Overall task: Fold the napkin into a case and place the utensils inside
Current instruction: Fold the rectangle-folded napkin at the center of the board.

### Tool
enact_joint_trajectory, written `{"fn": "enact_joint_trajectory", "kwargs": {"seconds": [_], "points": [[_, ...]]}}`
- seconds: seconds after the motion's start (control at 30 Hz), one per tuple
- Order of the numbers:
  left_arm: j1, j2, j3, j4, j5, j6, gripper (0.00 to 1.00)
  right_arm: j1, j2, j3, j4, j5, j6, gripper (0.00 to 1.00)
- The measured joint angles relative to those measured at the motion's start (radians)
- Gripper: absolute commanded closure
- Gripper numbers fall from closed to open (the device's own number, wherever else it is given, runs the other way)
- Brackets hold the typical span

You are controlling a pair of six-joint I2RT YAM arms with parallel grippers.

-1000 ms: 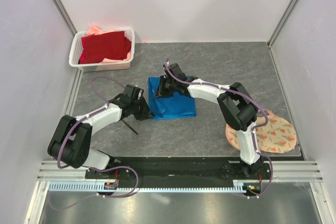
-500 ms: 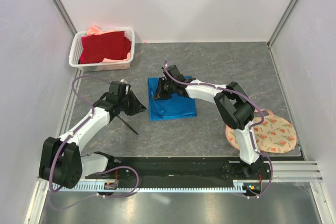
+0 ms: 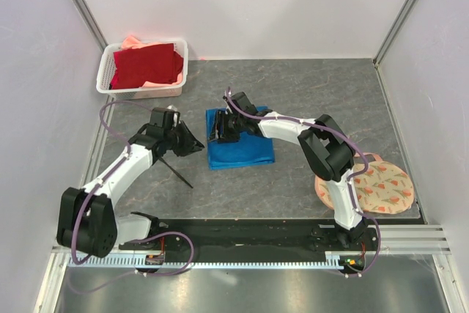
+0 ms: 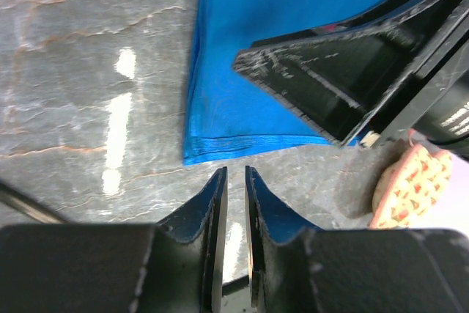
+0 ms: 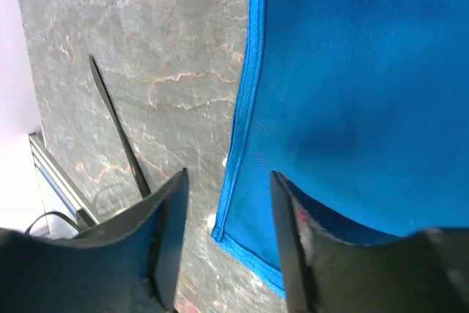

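Observation:
The blue napkin (image 3: pixel 242 149) lies folded into a flat rectangle in the middle of the table. In the right wrist view my right gripper (image 5: pixel 229 177) stands open, straddling the left edge and near corner of the napkin (image 5: pixel 352 86) without clamping it. My right gripper (image 3: pixel 220 129) sits over the napkin's upper left part. My left gripper (image 3: pixel 192 146) hovers just left of the cloth. Its jaws (image 4: pixel 234 174) stand a narrow gap apart with only bare table between them, short of the napkin's (image 4: pixel 249 71) hem. One black utensil (image 3: pixel 178 174) lies on the table to the left, also visible as a thin stick (image 5: pixel 117 130).
A white basket (image 3: pixel 176 87) holding a dark red cloth (image 3: pixel 146 65) stands at the back left. A round peach floral mat (image 3: pixel 375 187) lies at the right front, partly under the right arm. Frame walls close in both sides.
My right gripper has opened and let go of the napkin's left edge. My left gripper has drawn back left from the napkin's near corner, its arm swinging outward.

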Motion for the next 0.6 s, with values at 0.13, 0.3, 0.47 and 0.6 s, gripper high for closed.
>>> {"fn": "enact_joint_trajectory", "kwargs": {"seconds": [0.13,0.3,0.47,0.6], "points": [[0.0,0.073,0.039,0.014,0.06,0.003,0.75,-0.007,-0.038,-0.026,-0.015,-0.011,-0.03,0.4],[-0.001,0.163,0.051,0.024,0.103,0.016,0.63,-0.048,-0.185,-0.17,-0.023,-0.029,-0.074,0.44],[-0.011,0.203,0.051,0.018,0.112,0.043,0.62,-0.161,-0.338,-0.341,-0.032,-0.06,-0.134,0.45],[-0.046,0.205,0.046,0.014,0.109,0.043,0.62,-0.21,-0.396,-0.407,-0.051,-0.06,-0.17,0.45]]}}
